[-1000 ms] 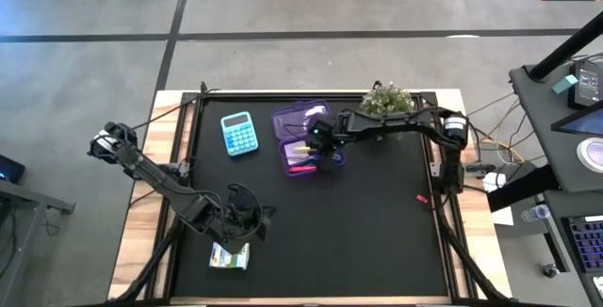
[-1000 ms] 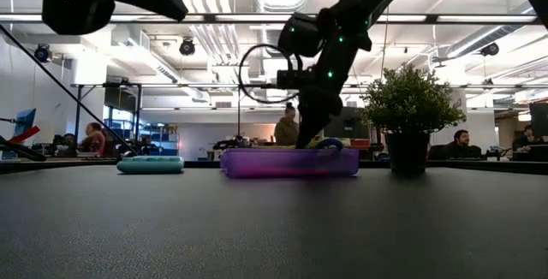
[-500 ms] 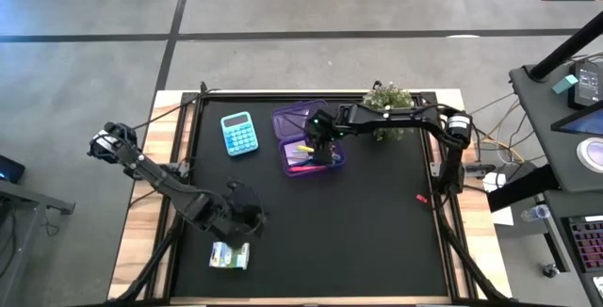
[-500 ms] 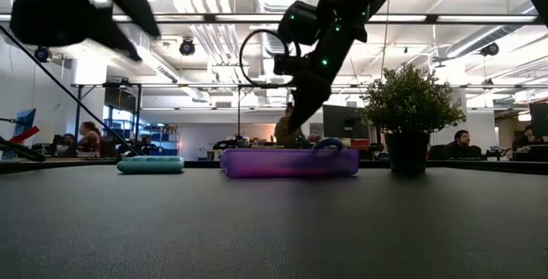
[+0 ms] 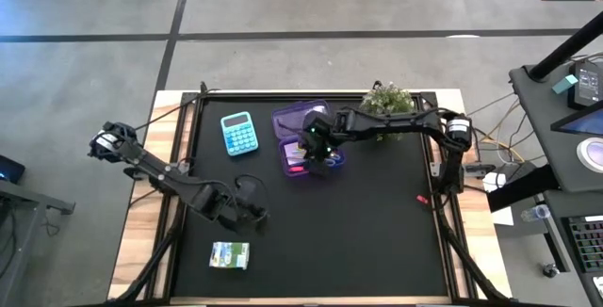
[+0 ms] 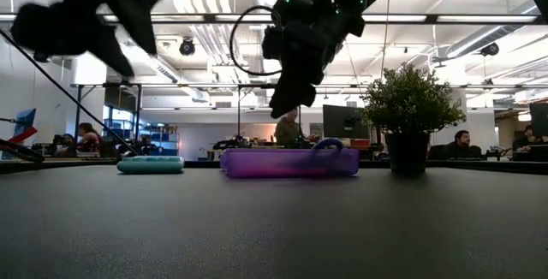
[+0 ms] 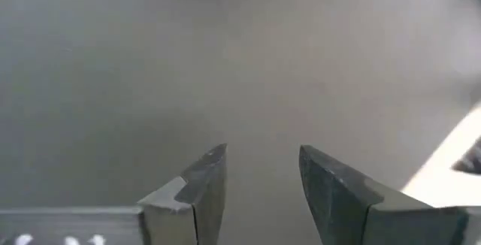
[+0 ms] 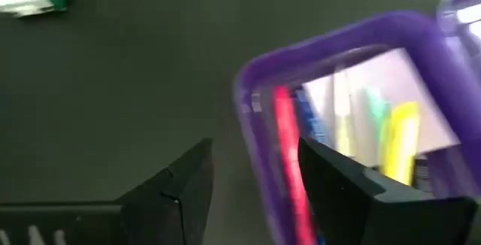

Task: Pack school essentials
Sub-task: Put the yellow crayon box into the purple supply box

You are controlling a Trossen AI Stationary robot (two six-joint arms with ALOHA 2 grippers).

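Note:
A purple box [image 5: 300, 147] lies open on the black mat and holds pink, blue, green and yellow pens [image 8: 342, 136]. A blue scissors handle [image 6: 328, 145] sticks up over its rim. My right gripper [image 5: 315, 145] hovers open above the box and is empty; it also shows in the right wrist view [image 8: 255, 151] and the low view [image 6: 287, 99]. The green-and-white packet [image 5: 229, 255] lies flat on the mat near the front edge. My left gripper [image 5: 254, 215] is open and empty, a little to the far side of the packet; the left wrist view [image 7: 259, 155] shows only mat between its fingers.
A teal calculator [image 5: 238, 134] lies left of the box. A potted plant [image 5: 386, 100] stands at the back, right of the box. A small red item [image 5: 421, 198] lies near the mat's right edge. The box's lid [image 5: 300, 116] lies open behind it. People sit in the room beyond.
My right gripper has risen out of the purple box and shifted a little toward the table's left. My left gripper has drawn away from the packet toward the far edge, leaving the packet fully in view and unmoved.

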